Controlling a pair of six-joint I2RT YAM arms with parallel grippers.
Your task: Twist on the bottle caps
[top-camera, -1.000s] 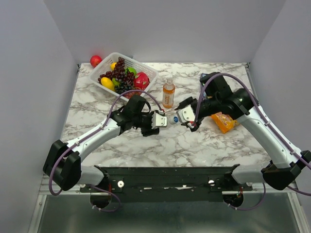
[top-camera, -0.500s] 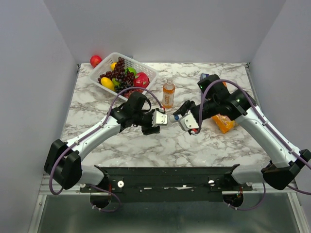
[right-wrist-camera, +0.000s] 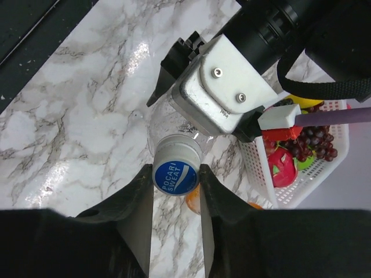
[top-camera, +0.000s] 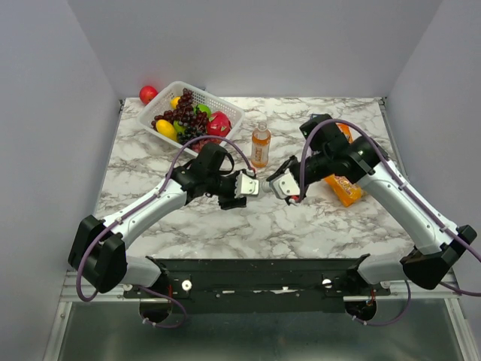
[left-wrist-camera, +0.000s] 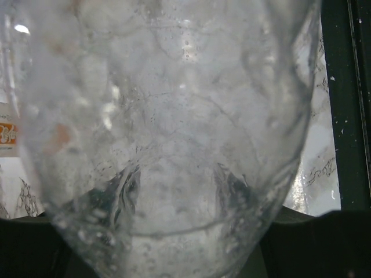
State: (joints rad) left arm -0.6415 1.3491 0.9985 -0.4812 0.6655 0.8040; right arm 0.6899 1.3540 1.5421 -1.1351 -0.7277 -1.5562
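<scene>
Two grippers meet mid-table. The left gripper (top-camera: 249, 186) is clamped on the clear bottle (left-wrist-camera: 168, 127), mouth pointed at the right arm. In the top view the bottle is almost fully hidden between the two grippers. The left wrist view is mostly bottle wall, with its own fingers showing only as dark shapes along the bottom edge.

The right gripper (right-wrist-camera: 175, 177) is narrow, fingers (right-wrist-camera: 138, 217) pressed on both sides of the blue cap (right-wrist-camera: 177, 172), which sits at the bottle's mouth. How far it's threaded on I can't tell.

One orange bottle (top-camera: 261, 145) stands upright just behind the grippers; its top is too small to read. An orange packet (top-camera: 347, 189) is partly covered by the right arm.

The table (top-camera: 323, 226) is white-grey marble, with a fruit basket (top-camera: 219, 101) at far left and a red ball (top-camera: 148, 94) beside it. Plain grey walls (top-camera: 263, 45) on three sides.
</scene>
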